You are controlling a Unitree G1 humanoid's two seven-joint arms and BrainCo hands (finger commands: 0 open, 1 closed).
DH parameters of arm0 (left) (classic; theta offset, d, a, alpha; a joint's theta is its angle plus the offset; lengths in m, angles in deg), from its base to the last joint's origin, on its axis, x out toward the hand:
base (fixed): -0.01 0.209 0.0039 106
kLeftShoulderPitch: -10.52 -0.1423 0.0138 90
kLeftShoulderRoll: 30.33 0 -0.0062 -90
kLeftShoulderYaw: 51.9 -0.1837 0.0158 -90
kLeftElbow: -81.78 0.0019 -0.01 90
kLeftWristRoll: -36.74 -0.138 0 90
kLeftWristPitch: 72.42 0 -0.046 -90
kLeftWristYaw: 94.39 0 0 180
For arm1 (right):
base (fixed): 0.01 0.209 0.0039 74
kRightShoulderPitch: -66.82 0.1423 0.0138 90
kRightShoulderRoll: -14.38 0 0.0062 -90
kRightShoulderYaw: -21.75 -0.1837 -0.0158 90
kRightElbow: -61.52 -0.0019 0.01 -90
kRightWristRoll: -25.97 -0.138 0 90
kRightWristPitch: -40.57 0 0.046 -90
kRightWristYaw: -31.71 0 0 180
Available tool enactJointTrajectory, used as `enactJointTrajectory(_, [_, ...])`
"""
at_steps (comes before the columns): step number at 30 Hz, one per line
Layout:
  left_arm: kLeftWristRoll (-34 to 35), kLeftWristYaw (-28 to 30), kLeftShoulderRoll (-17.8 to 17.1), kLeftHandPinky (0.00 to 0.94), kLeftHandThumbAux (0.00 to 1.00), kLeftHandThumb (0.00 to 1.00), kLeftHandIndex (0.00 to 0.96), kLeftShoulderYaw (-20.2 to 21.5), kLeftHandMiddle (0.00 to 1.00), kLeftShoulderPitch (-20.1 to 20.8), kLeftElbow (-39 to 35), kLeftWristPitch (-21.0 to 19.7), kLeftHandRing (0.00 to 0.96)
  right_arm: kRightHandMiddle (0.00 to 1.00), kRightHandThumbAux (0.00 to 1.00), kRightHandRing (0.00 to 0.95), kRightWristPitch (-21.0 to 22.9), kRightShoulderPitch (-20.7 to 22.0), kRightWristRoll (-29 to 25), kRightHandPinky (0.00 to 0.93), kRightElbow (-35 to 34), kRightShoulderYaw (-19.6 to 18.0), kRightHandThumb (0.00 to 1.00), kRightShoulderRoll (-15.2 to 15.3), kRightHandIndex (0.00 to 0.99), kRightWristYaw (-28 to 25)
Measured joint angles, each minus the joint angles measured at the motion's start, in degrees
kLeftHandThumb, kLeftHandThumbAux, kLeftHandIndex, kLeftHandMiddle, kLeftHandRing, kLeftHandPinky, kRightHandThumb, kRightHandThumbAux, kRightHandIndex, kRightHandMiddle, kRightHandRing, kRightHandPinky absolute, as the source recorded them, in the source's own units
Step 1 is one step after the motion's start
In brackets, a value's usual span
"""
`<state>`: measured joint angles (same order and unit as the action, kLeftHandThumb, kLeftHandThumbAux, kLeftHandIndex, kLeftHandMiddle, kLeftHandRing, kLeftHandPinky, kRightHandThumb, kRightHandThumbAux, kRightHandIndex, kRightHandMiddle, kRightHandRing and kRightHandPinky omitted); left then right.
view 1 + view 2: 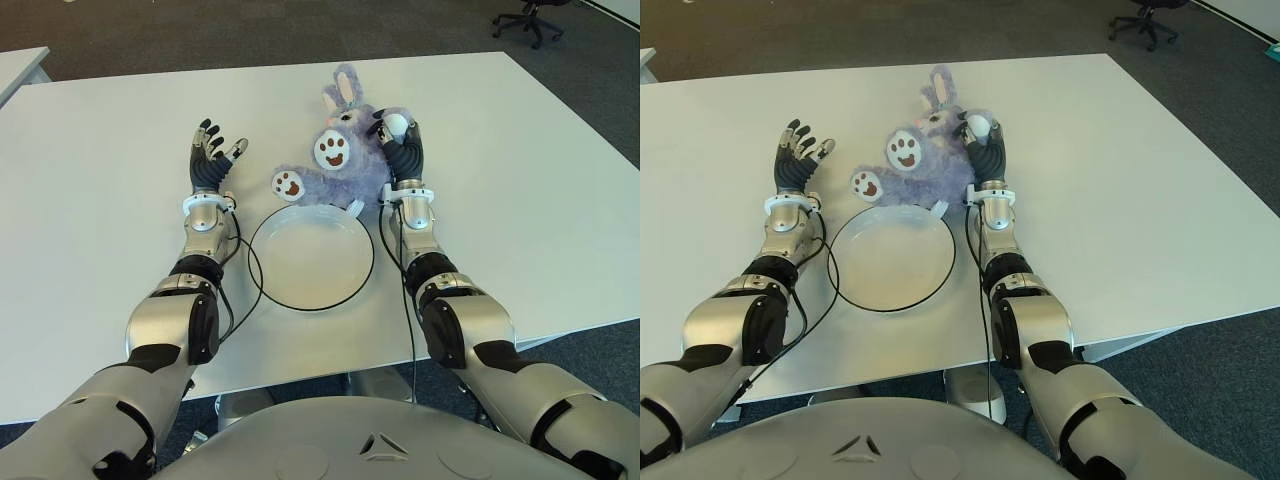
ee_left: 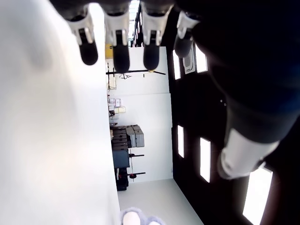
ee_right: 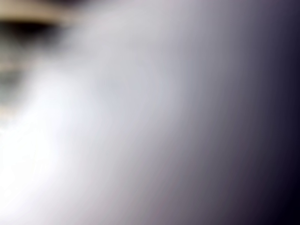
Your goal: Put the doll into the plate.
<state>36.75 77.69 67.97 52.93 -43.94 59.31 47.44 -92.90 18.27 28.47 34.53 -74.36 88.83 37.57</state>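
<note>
A purple plush bunny doll (image 1: 345, 160) lies on its back on the white table (image 1: 100, 200), its brown-and-white foot pads up, just beyond the far rim of the plate (image 1: 300, 305). The plate is white with a dark rim and holds nothing. My right hand (image 1: 400, 140) is against the doll's right side, fingers curled around a white-tipped paw. The right wrist view shows only a pale purple blur. My left hand (image 1: 212, 155) hovers left of the doll and plate with fingers (image 2: 115, 44) spread and holding nothing. A bit of the doll (image 2: 138, 218) shows in the left wrist view.
Black cables (image 1: 245, 270) run from both wrists along the plate's sides. A second table's corner (image 1: 15, 65) shows at far left. An office chair (image 1: 530, 18) stands on the dark carpet beyond the table's right corner.
</note>
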Motion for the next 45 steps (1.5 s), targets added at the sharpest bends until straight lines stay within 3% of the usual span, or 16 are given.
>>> enactJointTrajectory(18, [0.02,0.0,0.0,0.119,0.702,0.099,0.02,0.01,0.125,0.44,0.0,0.0,0.133,0.571,0.684,0.634,-0.29,0.0,-0.08,0.647,-2.52,-0.25,0.833,-0.01,0.39,0.56])
enactJointTrajectory(31, [0.02,0.0,0.0,0.11,0.706,0.104,0.023,0.02,0.128,0.6,0.0,0.0,0.131,0.565,0.683,0.616,-0.25,0.02,-0.54,0.615,-4.49,-0.67,0.832,-0.05,0.391,1.1])
enactJointTrajectory(45, [0.01,0.0,0.0,0.109,0.709,0.107,0.024,0.02,0.124,0.63,0.0,0.0,0.128,0.559,0.686,0.631,1.03,0.82,-0.66,0.641,-5.04,-1.44,0.83,0.04,0.383,1.28])
